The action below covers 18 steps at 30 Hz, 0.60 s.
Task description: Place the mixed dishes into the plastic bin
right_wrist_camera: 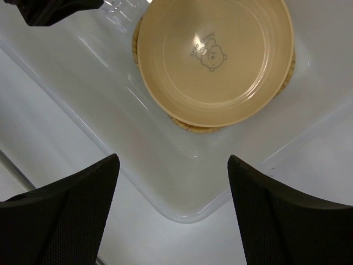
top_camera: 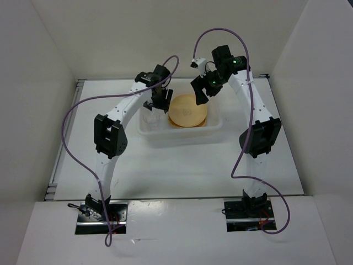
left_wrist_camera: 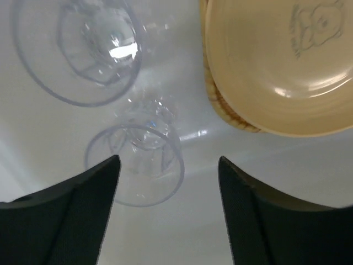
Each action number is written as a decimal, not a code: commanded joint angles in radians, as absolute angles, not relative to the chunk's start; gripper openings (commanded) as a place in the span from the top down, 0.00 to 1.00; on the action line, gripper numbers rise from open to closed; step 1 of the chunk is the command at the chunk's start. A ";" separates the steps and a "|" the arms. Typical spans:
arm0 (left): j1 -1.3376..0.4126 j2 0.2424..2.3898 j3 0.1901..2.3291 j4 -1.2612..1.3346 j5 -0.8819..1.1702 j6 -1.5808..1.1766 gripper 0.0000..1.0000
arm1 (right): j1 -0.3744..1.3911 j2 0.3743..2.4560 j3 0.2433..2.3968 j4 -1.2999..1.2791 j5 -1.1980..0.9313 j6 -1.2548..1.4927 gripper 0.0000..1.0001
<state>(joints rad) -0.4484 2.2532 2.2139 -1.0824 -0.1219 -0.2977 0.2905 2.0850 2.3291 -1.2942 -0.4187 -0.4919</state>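
Clear cups [left_wrist_camera: 135, 171] were seen beside stacked plates [right_wrist_camera: 215, 55] inside the plastic bin [top_camera: 185, 138]; judged light, slippery, best gripped by rims. Left gripper [left_wrist_camera: 168, 161] and right gripper [right_wrist_camera: 172, 160] were held wide open, empty.

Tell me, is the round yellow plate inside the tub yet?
Inside. The round plate lies flat within the tub's walls, atop a woven plate.

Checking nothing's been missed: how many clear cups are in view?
2. Both sit inside the plastic bin, left of the stacked plates: one clear cup farther from the left gripper, the other clear cup just ahead of it. None seems hidden.
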 commanded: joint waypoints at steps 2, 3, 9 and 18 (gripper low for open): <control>-0.460 2.161 2.437 -1.071 -0.239 -0.354 0.10 | 0.301 2.045 2.339 -1.296 -0.400 -0.489 0.16; -0.469 2.151 2.488 -1.071 -0.250 -0.374 0.04 | 0.301 2.045 2.339 -1.296 -0.391 -0.489 0.14; -0.469 2.129 2.811 -1.062 -0.320 -0.413 0.00 | 0.301 2.036 2.385 -1.284 -0.304 -0.479 0.08; -0.508 1.973 2.582 -1.263 -0.679 -0.650 0.00 | 0.310 1.956 2.366 -1.154 -0.019 -0.399 0.07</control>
<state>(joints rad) -0.4675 2.0148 2.7186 -1.1622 -0.5228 -0.5388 0.2920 2.0693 2.3547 -1.2335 -0.1246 -0.4351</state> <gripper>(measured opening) 1.001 0.928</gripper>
